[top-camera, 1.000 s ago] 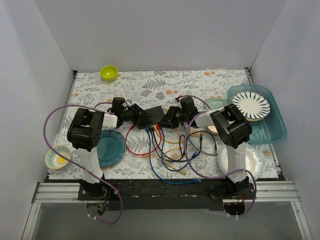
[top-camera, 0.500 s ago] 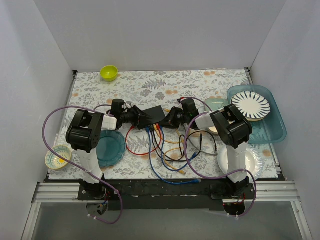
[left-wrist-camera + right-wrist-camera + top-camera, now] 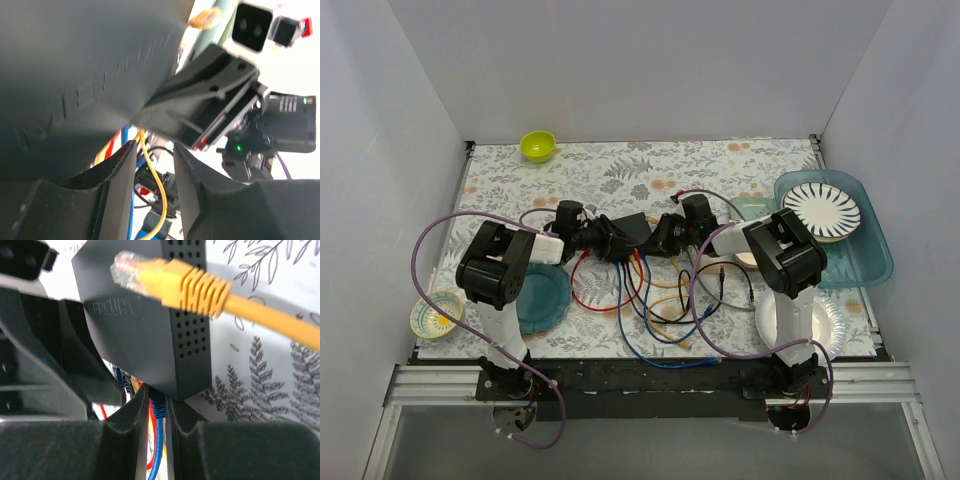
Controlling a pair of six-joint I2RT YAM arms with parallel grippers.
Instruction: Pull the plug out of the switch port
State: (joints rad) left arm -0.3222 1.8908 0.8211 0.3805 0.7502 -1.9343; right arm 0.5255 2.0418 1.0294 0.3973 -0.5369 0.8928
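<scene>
The switch is a dark grey box at mid-table; in the right wrist view its vented side faces me. My right gripper is shut on a blue plug seated in a port on the switch's underside edge. A loose yellow plug lies across the switch top. My left gripper is at the switch's left end, jaws apart. A yellow cable runs between its fingers without being clamped. The switch fills that view's upper left.
Red, blue, black and yellow cables sprawl in front of the switch. A teal plate and a small bowl lie front left, a green bowl back left. A blue tray with a striped plate stands right, a white plate front right.
My left gripper has moved right and now covers the switch's left end. My right gripper stays at the switch's right front corner.
</scene>
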